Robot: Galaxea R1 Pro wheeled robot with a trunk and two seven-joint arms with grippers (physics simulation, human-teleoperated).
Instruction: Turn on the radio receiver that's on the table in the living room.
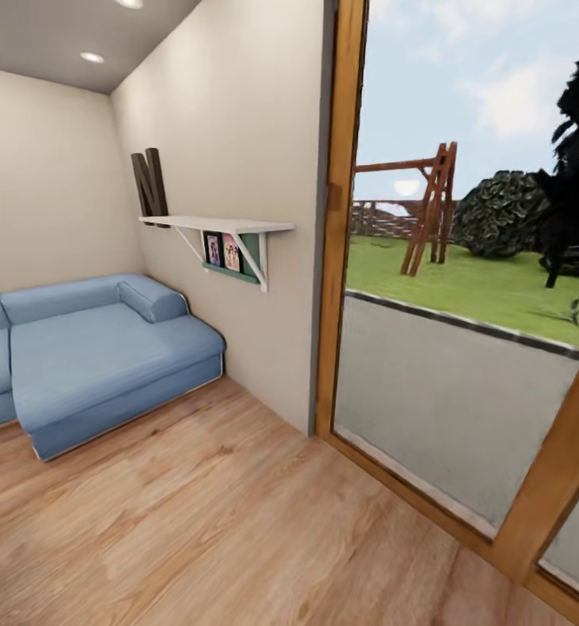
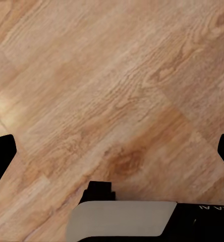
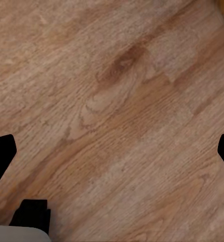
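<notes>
The radio receiver and the coffee table are out of view. The head view looks into a corner of the living room, with a blue sectional sofa (image 1: 98, 352) on light wood plank floor (image 1: 237, 522). My left gripper (image 2: 112, 156) hangs over bare floor planks, its dark fingertips (image 2: 1, 159) far apart at the picture's sides, open and holding nothing. My right gripper (image 3: 112, 159) is likewise open over the floor, with black fingertips (image 3: 1, 156) spread wide.
A white wall shelf (image 1: 220, 226) with small pictures beneath juts from the beige wall (image 1: 255, 130) beside the sofa. At the right, a wood-framed glass door (image 1: 337, 261) looks onto a lawn with a wooden swing frame (image 1: 429, 204). Part of my own body (image 2: 122, 219) shows below the left gripper.
</notes>
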